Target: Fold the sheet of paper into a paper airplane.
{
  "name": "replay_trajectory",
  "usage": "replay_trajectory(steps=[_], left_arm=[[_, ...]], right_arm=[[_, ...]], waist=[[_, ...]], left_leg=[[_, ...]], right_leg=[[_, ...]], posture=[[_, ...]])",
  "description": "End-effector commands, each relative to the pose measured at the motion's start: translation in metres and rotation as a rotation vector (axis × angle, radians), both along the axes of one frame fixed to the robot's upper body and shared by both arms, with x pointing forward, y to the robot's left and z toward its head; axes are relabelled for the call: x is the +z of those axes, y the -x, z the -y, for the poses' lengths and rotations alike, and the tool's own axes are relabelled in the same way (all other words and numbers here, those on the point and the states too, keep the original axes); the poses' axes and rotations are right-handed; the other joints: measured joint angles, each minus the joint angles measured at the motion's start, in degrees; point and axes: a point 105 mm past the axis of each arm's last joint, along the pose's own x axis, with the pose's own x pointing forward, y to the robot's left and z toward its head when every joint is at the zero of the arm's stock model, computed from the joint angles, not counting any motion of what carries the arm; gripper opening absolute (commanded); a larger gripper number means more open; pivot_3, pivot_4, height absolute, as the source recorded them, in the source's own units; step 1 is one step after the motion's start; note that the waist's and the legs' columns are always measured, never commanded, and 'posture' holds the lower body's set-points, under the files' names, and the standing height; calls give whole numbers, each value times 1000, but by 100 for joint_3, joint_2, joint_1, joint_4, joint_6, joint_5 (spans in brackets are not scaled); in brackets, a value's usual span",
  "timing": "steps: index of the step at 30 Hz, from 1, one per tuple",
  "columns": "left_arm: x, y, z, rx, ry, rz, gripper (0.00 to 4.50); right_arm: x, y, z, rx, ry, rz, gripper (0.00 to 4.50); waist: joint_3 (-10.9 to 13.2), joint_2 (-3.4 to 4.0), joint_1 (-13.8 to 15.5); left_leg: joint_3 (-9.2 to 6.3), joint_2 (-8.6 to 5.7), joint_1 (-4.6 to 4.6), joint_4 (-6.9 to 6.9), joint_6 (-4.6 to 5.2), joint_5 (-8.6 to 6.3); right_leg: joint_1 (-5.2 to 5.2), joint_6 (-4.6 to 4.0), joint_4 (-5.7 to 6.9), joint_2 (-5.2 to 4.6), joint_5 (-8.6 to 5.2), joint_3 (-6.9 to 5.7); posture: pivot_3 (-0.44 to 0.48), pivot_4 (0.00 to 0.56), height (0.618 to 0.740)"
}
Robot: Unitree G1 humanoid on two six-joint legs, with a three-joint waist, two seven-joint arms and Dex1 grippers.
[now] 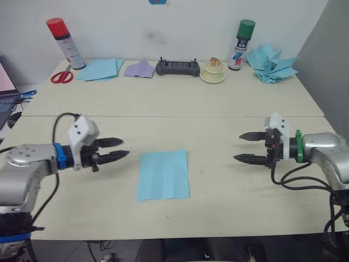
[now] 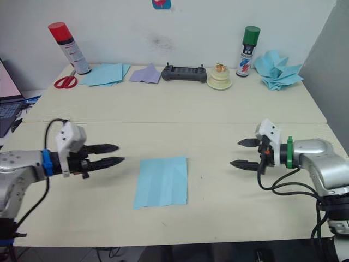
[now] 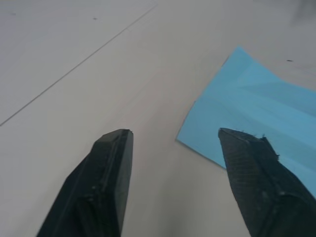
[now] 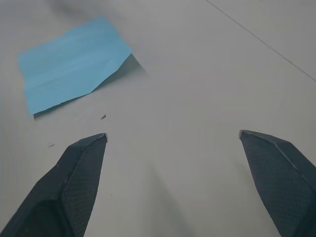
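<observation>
The sheet of paper (image 1: 163, 174) lies flat and unfolded on the pale surface (image 1: 229, 125), in the near middle, between the two claws. It carries only faint crease lines; no flap is turned over, no nose formed, though one corner lifts slightly off the surface in the right wrist view. So the folding looks not yet begun, and every fold of the airplane is left to do.

The left claw (image 1: 119, 148) hovers at about 9 o'clock of the sheet, just beside its left edge, its fingers a little apart and holding nothing. The right claw (image 1: 244, 147) hovers at about 3 o'clock, well apart from the sheet, its fingers spread wider and also empty. Both point inward toward the sheet.

Along the far edge, around 12 o'clock, stand a red-capped can (image 1: 65, 43), scissors (image 1: 61, 76), a stack of light-blue sheets (image 1: 100, 69), a lavender dart (image 1: 139, 69), a controller (image 1: 177, 67) and a green-capped can (image 1: 241, 45), with a heap of light-blue darts (image 1: 271, 63) at 1 o'clock.
</observation>
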Motion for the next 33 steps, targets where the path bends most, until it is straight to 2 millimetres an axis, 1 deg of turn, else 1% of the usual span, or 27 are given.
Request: replay_trajectory(steps=[1, 3, 5, 8, 9, 10, 14, 16, 20, 25, 27, 30, 32, 33], left_arm=[[-16, 5, 37, -63, 43, -6, 2014], [-32, 9, 50, -85, 45, -31, 1640], [-43, 10, 59, -89, 60, -50, 961], [-58, 10, 71, -85, 82, -75, 123], [-63, 11, 74, -90, 65, -79, 36], [-70, 11, 75, -90, 45, -84, 36], [-85, 8, 76, -66, 0, -99, 36], [-90, 8, 74, -56, -28, -105, 36], [-106, 10, 66, -38, -84, -147, 36], [-115, 11, 68, -39, -73, -161, 36], [-115, 11, 69, -41, -71, -160, 36], [-115, 10, 69, -39, -68, -156, 0], [-115, 8, 69, -34, -70, -153, 0], [-115, 8, 68, -32, -72, -151, 0]], right_arm=[[1, -1, -17, 30, 2, 63, 4500], [-2, -3, -24, 28, -8, 72, 4500], [-4, -5, -27, 23, -13, 78, 4500], [-8, -6, -32, 18, -16, 81, 4500], [-9, -6, -33, 18, -15, 81, 4500], [-10, -6, -34, 19, -17, 80, 4500], [-12, -6, -39, 24, -21, 78, 4500], [-13, -6, -41, 24, -21, 78, 4500], [-18, -5, -45, 29, -22, 73, 4500], [-24, -10, -56, 29, -22, 89, 4500], [-29, -12, -59, 24, -14, 98, 4500], [-38, -18, -69, 4, -31, 102, 3911], [-46, -18, -74, 32, 9, 117, 3253], [-49, -18, -77, 40, 22, 123, 2846]], waist=[[0, 0, 1], [-5, 1, 4], [-5, 1, 5], [-5, 0, 15], [-5, 0, 18], [-5, 0, 18], [-5, 0, 21], [-5, 0, 22], [-8, 1, 20], [-13, 5, 15], [-16, 5, 15], [-20, 7, 15], [-22, 9, 19], [-22, 9, 20]], left_leg=[[-1, 0, -1, 2, 0, 0], [-1, -2, 6, 3, 0, 0], [1, -3, 4, 6, 0, 0], [-8, -2, 2, 7, 0, 0], [-9, -2, 3, 7, 0, 0], [-10, -3, 3, 7, 0, 0], [-8, -4, 4, 8, 0, 0], [-8, -3, 4, 8, 0, 0], [-8, -4, 10, 8, 0, 0], [-6, -4, 60, 3, 0, 0], [-7, -4, 70, 3, 0, 0], [-7, -4, 76, 5, 0, 0], [-7, -4, 76, 5, 0, 0], [-7, -5, 76, 5, 0, 0]], right_leg=[[0, 0, 2, 0, 0, -1], [11, 0, -2, -1, 0, 2], [9, 1, 0, -1, 1, 5], [9, 0, 1, -1, 2, -2], [10, 0, 2, -1, 2, -4], [10, 0, 2, -1, 2, -4], [11, 0, 2, -1, 2, -1], [11, 0, 1, -1, 2, -1], [17, 0, 2, -1, 2, -1], [56, 2, 1, 0, 0, 1], [69, 26, 0, 0, -14, 0], [76, 26, 0, 0, -13, 2], [76, 24, 0, 0, -13, 2], [76, 24, 0, 0, -12, 2]], posture=[[0, 150, 740], [0, 150, 740], [0, 150, 740], [0, 150, 740], [0, 150, 740], [0, 150, 740], [0, 150, 740], [0, 150, 740], [0, 150, 740], [0, 150, 740], [0, 150, 740], [0, 150, 740], [0, 150, 740], [0, 150, 740]])
